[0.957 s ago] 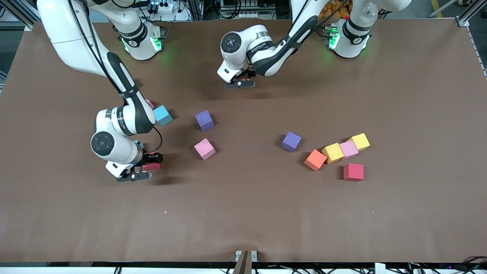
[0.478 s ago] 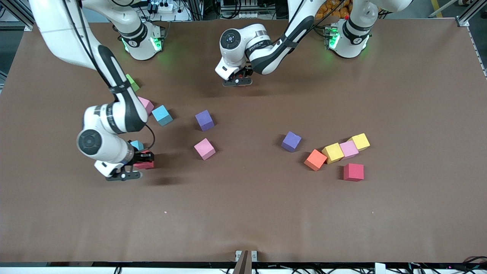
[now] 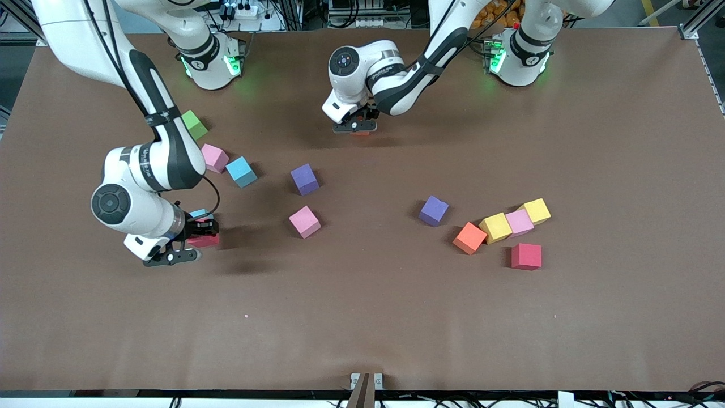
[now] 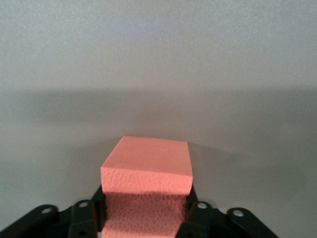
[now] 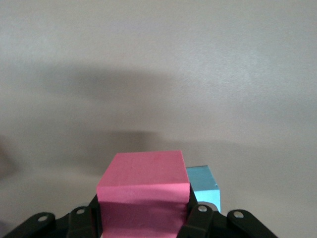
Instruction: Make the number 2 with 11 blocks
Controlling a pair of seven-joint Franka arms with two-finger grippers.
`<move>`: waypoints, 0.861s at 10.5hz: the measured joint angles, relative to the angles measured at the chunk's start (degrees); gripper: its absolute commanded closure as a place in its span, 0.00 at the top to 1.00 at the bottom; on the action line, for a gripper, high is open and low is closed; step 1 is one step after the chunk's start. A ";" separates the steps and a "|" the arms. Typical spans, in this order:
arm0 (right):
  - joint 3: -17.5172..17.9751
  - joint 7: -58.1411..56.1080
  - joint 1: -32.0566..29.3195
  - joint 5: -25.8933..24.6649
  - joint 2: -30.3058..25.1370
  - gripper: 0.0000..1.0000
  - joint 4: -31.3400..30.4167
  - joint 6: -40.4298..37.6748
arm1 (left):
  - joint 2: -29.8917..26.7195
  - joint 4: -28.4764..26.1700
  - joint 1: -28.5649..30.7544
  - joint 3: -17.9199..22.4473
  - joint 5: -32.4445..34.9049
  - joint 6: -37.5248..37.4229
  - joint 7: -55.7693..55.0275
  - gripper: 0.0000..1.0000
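Note:
My right gripper (image 3: 201, 237) is shut on a red block (image 3: 206, 240), low over the table toward the right arm's end. In the right wrist view the red block (image 5: 143, 186) fills the jaws of the right gripper (image 5: 143, 220), with a light blue block (image 5: 204, 186) right beside it. My left gripper (image 3: 355, 126) is low near the robots' side, its fingers pressed against an orange block (image 3: 361, 132). The left wrist view shows that orange block (image 4: 147, 171) between the left gripper's (image 4: 146, 220) fingers. No number 2 shape shows. Other blocks lie loose.
Loose near the right arm: green cube (image 3: 193, 123), pink (image 3: 214, 157), light blue (image 3: 241, 171), purple (image 3: 305, 179), pink (image 3: 305, 221). Toward the left arm's end: purple (image 3: 434, 210), orange (image 3: 469, 237), yellow (image 3: 495, 227), pink (image 3: 519, 222), yellow (image 3: 536, 211), red (image 3: 526, 256).
My right arm has carried the red block toward its own end of the table, uncovering the green cube and a pink block. The left gripper has shifted only slightly with the orange block.

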 measured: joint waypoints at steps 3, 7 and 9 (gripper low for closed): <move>3.53 -2.75 0.82 0.00 -5.33 0.09 -5.89 -0.93 | -1.75 0.70 1.06 0.22 1.08 -1.20 -1.18 1.00; 5.16 -6.34 5.96 -0.04 -15.03 0.10 -11.27 -7.22 | -11.40 1.10 6.25 0.17 0.99 -6.10 -2.57 1.00; 5.29 -11.27 8.41 -0.09 -16.43 0.10 -12.04 -7.22 | -13.97 1.13 13.80 0.27 -1.07 -6.49 -2.95 1.00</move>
